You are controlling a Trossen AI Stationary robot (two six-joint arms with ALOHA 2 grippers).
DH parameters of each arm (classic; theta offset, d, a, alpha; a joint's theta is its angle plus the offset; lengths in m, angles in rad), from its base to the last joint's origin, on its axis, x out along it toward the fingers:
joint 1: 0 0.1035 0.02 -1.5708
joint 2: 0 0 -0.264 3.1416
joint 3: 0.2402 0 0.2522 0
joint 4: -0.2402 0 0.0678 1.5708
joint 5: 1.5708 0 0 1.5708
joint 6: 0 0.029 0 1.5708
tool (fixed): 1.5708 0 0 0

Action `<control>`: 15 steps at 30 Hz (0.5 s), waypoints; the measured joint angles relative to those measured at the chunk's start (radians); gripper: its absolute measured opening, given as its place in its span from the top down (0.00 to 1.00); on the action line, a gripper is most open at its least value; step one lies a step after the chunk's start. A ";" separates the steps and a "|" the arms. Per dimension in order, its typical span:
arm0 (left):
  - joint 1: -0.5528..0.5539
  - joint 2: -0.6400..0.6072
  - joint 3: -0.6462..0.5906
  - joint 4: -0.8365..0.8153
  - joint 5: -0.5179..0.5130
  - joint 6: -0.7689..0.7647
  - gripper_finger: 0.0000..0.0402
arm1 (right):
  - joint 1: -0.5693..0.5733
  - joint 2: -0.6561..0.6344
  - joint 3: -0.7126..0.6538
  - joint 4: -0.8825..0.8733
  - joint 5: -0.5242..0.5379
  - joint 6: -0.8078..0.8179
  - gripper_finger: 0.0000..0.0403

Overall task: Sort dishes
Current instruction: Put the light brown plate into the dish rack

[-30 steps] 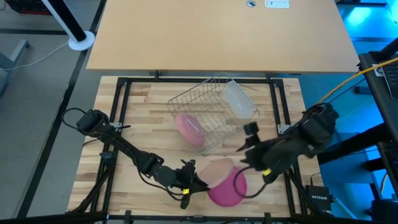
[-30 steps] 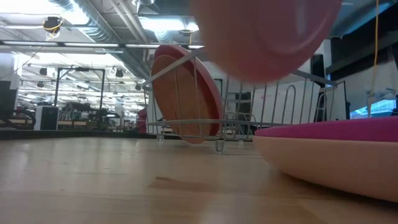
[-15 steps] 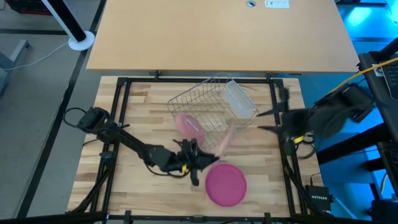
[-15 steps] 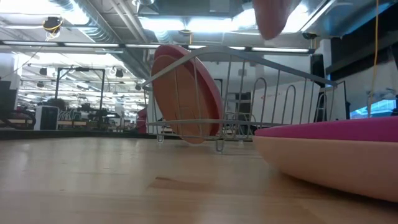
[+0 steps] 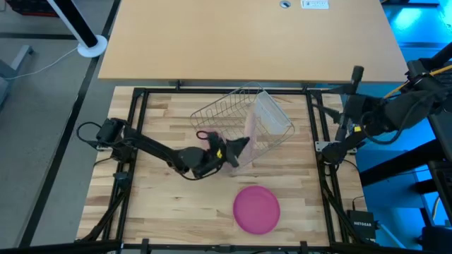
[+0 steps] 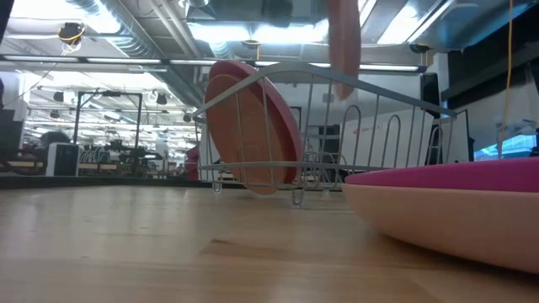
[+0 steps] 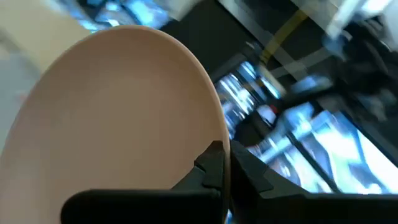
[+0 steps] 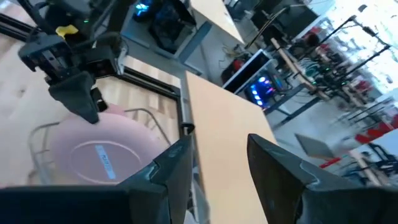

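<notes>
While the left end effector (image 5: 236, 148) pinches the peach plate (image 5: 250, 130) on edge just above the rack (image 5: 244, 120) at mid-table, the right end effector (image 8: 214, 155), fingers spread, waits past the table's right edge.

Plastic, wire and wood

Smooth matt plastic plates (image 5: 256, 209) are sitting by a shiny metal wire rack (image 5: 244, 125) on pale, satin-finished wooden table (image 5: 162, 212).
</notes>
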 joint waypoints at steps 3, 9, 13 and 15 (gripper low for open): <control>-0.009 0.015 0.000 0.001 -0.133 -0.052 1.00 | 0.000 -0.023 0.000 0.000 0.000 -0.006 0.61; -0.058 0.020 0.000 0.003 -0.331 -0.069 1.00 | 0.000 -0.107 -0.082 0.001 0.001 0.026 0.61; -0.080 0.020 0.000 -0.017 -0.438 -0.074 1.00 | 0.000 -0.183 -0.204 0.000 0.001 0.075 0.61; -0.081 0.021 0.000 -0.028 -0.472 -0.098 1.00 | 0.000 -0.225 -0.280 0.000 0.003 0.118 0.61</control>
